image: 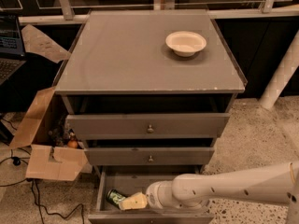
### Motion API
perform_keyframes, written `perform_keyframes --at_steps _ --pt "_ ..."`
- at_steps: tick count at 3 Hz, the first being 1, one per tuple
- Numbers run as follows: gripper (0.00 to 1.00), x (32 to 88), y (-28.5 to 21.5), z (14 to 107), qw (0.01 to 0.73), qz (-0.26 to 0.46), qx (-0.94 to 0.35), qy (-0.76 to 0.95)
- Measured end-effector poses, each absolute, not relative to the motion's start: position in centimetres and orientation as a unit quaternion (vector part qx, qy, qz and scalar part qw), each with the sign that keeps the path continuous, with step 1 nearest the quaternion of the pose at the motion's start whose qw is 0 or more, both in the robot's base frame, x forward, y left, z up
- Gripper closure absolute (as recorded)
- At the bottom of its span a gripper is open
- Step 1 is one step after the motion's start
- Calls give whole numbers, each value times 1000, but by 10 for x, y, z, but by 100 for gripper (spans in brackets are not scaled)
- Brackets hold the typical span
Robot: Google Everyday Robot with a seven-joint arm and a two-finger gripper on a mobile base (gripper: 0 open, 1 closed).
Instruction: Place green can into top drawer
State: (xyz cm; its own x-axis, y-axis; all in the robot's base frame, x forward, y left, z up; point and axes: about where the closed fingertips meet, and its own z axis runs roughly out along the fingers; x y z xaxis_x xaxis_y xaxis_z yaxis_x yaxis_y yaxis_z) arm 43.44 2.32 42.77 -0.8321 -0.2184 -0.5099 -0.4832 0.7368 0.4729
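Note:
The green can (113, 197) lies on its side in the open bottom drawer (105, 185), at its left. My gripper (127, 202) reaches in from the right on a white arm, its pale fingers right at the can. The top drawer (148, 125), a broad grey front with a small round knob, is pulled out slightly under the cabinet top. Its inside is dark.
A white bowl (185, 43) sits on the grey cabinet top (140, 55). A narrower knobbed drawer (149, 156) lies between top and bottom drawers. An open cardboard box (44, 148) and cables are on the floor at left. A white pole (280, 73) stands at right.

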Motion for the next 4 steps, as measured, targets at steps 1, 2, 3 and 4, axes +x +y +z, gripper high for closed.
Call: perform_keyframes --at_steps 1,2,3,4 --pt "0 441 35 409 224 304 -246 893" --pt "0 456 53 384 232 307 -276 881" --pt "0 456 53 383 232 308 -275 881" --pt "0 453 59 374 232 324 -274 875"
